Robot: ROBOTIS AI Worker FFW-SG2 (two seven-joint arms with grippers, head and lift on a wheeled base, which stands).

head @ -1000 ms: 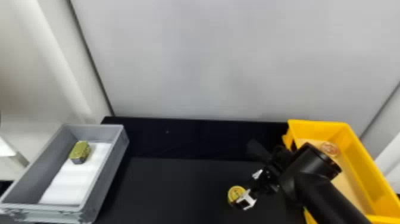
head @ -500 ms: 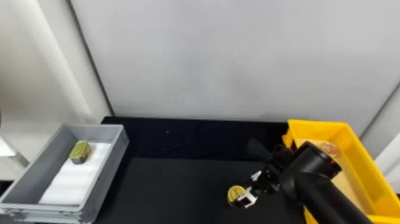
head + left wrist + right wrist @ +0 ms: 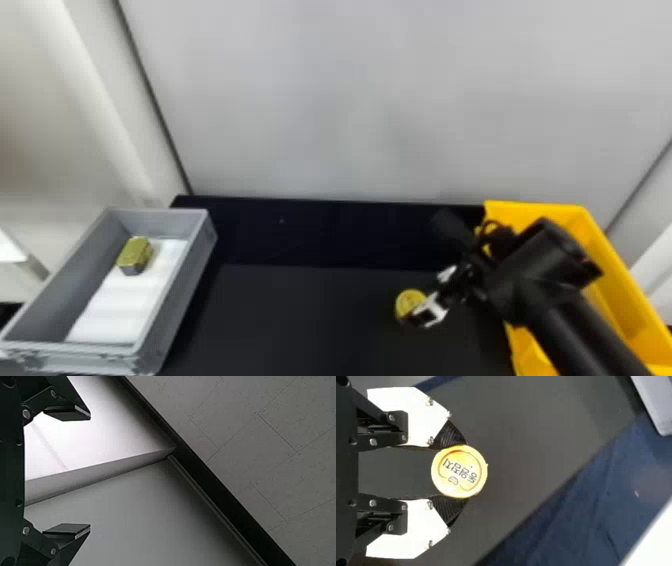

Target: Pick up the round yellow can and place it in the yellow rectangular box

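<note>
Can point(image 3: 409, 300) pinched in our right claw point(image 3: 464, 471), fingers parted only to its width, just left of the yellow rectangular box point(image 3: 565, 215), we should keep the squeeze even and carry it well above that box's rim before lowering.

Soft light across the wall point(image 3: 360, 105)

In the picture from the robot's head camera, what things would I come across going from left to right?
Grey box with a gold-coloured block inside → round yellow can → yellow rectangular box.
</note>
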